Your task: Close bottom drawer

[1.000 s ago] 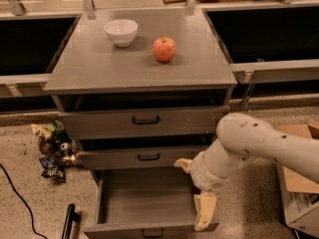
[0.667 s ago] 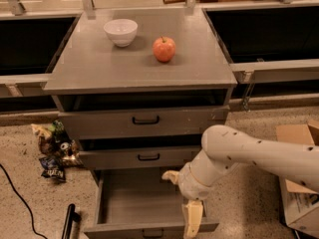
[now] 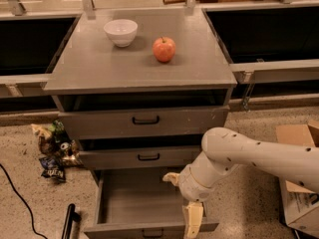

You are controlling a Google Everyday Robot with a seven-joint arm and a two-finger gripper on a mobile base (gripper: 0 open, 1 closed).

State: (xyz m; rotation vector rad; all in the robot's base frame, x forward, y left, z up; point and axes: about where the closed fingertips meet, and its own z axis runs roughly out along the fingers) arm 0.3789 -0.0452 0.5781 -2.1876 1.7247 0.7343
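The bottom drawer (image 3: 137, 200) of the grey cabinet is pulled far out, showing its plain grey interior. Its low front panel (image 3: 149, 230) with a small black handle runs along the bottom edge of the camera view. My gripper (image 3: 192, 221) hangs from the white arm (image 3: 239, 153) over the drawer's front right corner, its cream fingers pointing down onto the front panel. The middle drawer (image 3: 139, 157) and the top drawer (image 3: 144, 121) each stand slightly out.
A white bowl (image 3: 121, 31) and a red apple (image 3: 164, 49) sit on the cabinet top (image 3: 89, 68). Snack bags (image 3: 52, 148) lie on the floor at the left. A cardboard box (image 3: 299, 183) stands at the right. A black cable and black bar (image 3: 70, 220) lie at bottom left.
My arm has swung left and down, bringing the gripper from beside the drawer's right side to its front right corner. The drawer stays open.
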